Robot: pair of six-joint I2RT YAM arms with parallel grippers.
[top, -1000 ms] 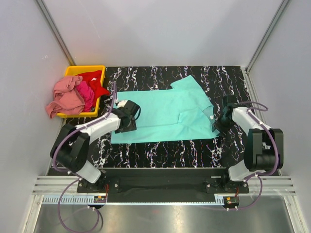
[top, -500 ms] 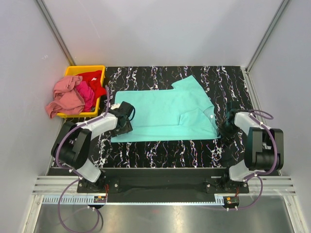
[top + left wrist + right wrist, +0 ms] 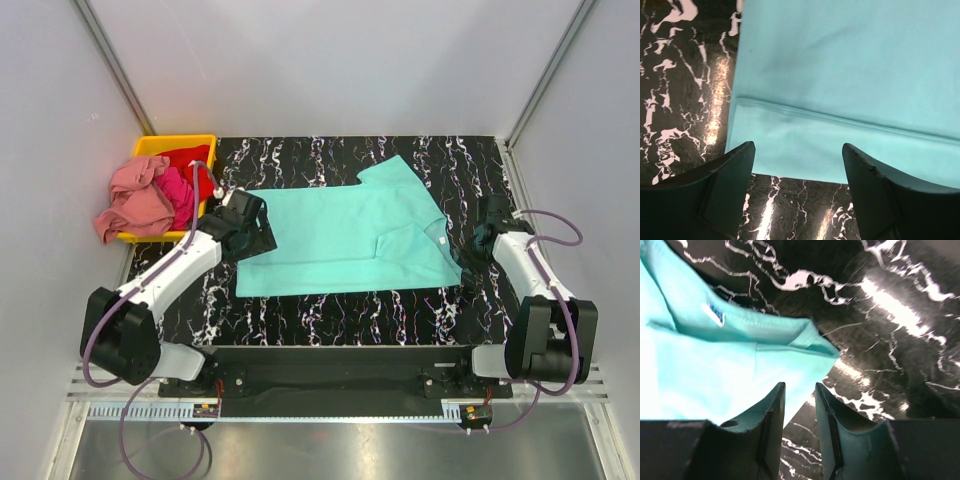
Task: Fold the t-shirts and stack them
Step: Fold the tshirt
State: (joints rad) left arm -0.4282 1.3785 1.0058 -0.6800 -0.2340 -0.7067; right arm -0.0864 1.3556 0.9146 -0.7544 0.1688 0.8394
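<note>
1. Turquoise-teal t-shirt (image 3: 340,240) lies spread flat mid-table, collar end to the right, hem end to the left. One sleeve (image 3: 392,175) points to the far side. The near-right part looks folded in over the body.
2. Salmon pink shirt (image 3: 135,200), magenta shirt (image 3: 178,190) and red shirt (image 3: 190,158) are heaped in and over the yellow bin (image 3: 150,143) at the far left, not yet folded.
3. Left claw (image 3: 797,150) has its jaws wide and carries nothing. It hangs over the shirt's left edge, cloth on one side and bare table (image 3: 685,75) on the other. A stitched line (image 3: 840,119) runs across the cloth from that edge; hem or fold, I cannot tell.
4. Right claw (image 3: 799,390) has its jaws narrow, with only a slit between them. It is at the right edge by the collar, whose small blue label (image 3: 715,314) shows. No cloth looks pinched in the slit.
5. Judged step: getting hold of both ends for the first fold of this shirt. Task is early.
6. To do it well, the right claw should widen before coming down on the corner flap (image 3: 812,342).
7. The left claw should go down at the very edge so that one finger slips under the cloth, taking every layer there.
8. Both ends should rise together and stay low, with the cloth lightly taut between them.
9. Risks, as I judge them: the soft cloth bunches if pushed, and uneven pulls would skew the fold.
</note>
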